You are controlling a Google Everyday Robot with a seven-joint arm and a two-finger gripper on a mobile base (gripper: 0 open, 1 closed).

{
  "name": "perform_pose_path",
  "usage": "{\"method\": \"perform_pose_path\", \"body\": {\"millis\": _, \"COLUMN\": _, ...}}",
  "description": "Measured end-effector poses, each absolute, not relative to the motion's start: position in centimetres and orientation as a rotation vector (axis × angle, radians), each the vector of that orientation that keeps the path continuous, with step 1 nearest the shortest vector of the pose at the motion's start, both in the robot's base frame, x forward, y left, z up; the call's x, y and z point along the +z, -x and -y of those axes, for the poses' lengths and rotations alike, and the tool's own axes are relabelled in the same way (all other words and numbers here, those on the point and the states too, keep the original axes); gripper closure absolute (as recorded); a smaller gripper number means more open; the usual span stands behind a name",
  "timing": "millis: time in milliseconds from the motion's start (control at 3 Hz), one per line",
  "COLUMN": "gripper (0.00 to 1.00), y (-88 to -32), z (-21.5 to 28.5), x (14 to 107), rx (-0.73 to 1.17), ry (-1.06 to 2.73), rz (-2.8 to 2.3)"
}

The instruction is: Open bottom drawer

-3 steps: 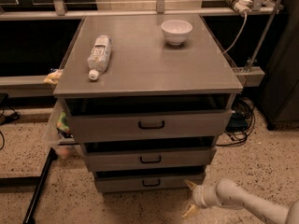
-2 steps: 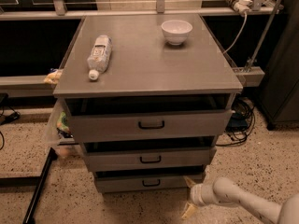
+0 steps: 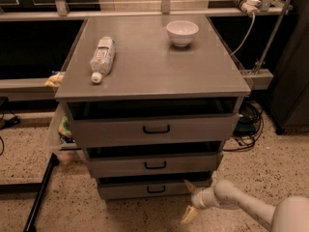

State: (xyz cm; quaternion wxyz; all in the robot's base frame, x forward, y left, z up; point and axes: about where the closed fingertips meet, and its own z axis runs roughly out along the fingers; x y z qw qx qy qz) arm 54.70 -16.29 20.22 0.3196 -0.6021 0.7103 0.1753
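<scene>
Bottom drawer [image 3: 154, 190] just above speckled floor [image 3: 270, 170], gripper [image 3: 189, 200] by its right end

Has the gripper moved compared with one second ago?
Yes, slightly. The gripper, low near the floor, has edged left toward the right end of the bottom drawer.

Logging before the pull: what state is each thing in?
bottom drawer: looks shut, handle untouched.
gripper: open, empty, low beside that drawer's right end.
middle drawer: looks shut.
top drawer: looks shut.
bottle: lying on its side, cap on.
bowl: upright, looks empty.
</scene>
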Motion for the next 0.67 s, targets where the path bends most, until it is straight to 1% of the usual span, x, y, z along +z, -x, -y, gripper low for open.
{"method": "perform_pose_path", "body": {"millis": 667, "gripper": 0.00, "y": -57.1, "z": 15.1, "x": 19.8, "rx": 0.417, "ry": 1.631, "rz": -1.817}}
